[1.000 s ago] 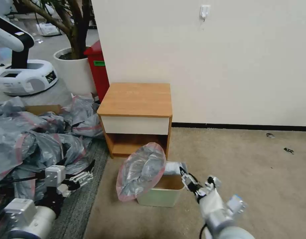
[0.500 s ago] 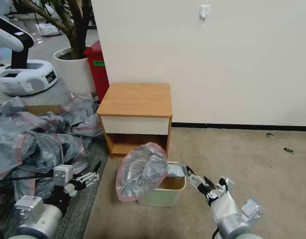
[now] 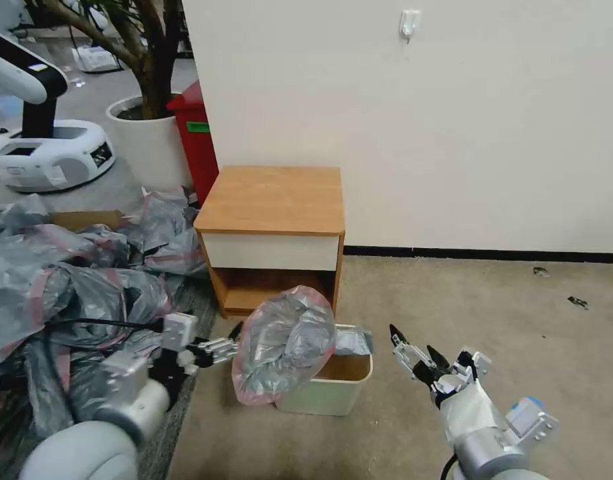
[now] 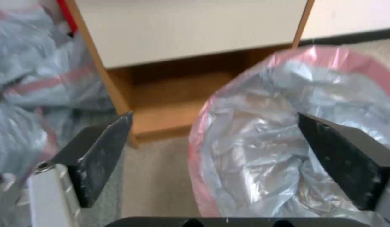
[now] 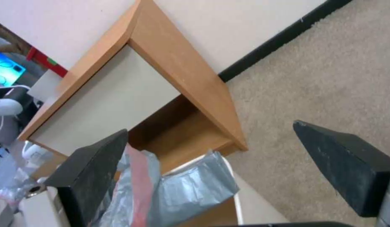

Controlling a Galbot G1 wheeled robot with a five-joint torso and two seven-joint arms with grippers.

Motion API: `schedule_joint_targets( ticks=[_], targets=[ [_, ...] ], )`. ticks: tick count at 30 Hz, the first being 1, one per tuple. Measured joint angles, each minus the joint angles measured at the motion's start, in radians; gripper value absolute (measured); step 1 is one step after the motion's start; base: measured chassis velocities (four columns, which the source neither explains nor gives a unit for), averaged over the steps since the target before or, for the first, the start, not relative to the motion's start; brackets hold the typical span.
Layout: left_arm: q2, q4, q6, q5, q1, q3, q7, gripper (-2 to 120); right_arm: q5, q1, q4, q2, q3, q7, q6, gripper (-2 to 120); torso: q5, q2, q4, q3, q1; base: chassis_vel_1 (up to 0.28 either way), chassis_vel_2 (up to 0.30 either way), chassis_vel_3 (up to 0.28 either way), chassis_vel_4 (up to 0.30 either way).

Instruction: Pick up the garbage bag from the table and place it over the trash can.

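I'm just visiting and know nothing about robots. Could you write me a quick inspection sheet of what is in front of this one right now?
Surface: table, top bare.
Job's things: garbage bag bulges over the left of the trash can; one corner drapes the far rim.
Clutter: heap of grey bags on the floor, left.
Grippers: left gripper open, beside the bag; right gripper open, right of the can.
Cables: black cable by the left arm.
Surroundings: red bin, plant pot, wall.

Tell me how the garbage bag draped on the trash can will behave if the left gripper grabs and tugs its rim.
The garbage bag looks thin, crinkled and translucent, so it will probably fold and stretch rather than hold shape. It covers just one side of the trash can, so a tug may slide it off. The left gripper, open beside it, may find the film slippery.
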State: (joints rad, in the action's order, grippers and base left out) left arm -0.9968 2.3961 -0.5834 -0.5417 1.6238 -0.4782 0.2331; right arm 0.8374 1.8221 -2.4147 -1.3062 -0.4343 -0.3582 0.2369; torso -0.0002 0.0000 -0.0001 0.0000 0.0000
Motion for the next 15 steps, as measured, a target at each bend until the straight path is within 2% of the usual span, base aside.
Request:
schedule_joint_targets(
  ticks=[6,7,10,12,15],
  targets=[
    [-0.035,-0.120,-0.049,0.008,-0.135,0.128,0.077,83,-0.023,-0.003,0.018,0.000,0.005,-0.001,-0.002,100,0.0002,0.000,0.0000,0.000,0.000,0.000,0.000,0.000,0.000],
    [-0.035,-0.120,-0.049,0.008,-0.135,0.128,0.077,83,-0.023,-0.003,0.018,0.000,0.005,-0.001,-0.002,100,0.0002,0.000,0.0000,0.000,0.000,0.000,0.000,0.000,0.000],
    [-0.060,-0.192,-0.055,0.006,-0.205,0.189,0.095,74,-0.028,-0.002,0.027,0.003,0.003,-0.002,-0.014,100,0.0003,0.000,0.0001,0.000,0.000,0.000,0.000,0.000,0.000],
    [-0.065,-0.207,-0.055,0.006,-0.217,0.199,0.097,74,-0.029,-0.001,0.029,0.004,0.002,-0.002,-0.017,100,0.0003,0.000,0.0001,0.000,0.000,0.000,0.000,0.000,0.000],
    [-0.085,-0.269,-0.057,0.009,-0.264,0.246,0.111,70,-0.032,0.000,0.034,0.003,-0.003,-0.003,-0.023,100,0.0003,0.000,0.0000,0.000,0.000,0.000,0.000,0.000,0.000]
  ],
)
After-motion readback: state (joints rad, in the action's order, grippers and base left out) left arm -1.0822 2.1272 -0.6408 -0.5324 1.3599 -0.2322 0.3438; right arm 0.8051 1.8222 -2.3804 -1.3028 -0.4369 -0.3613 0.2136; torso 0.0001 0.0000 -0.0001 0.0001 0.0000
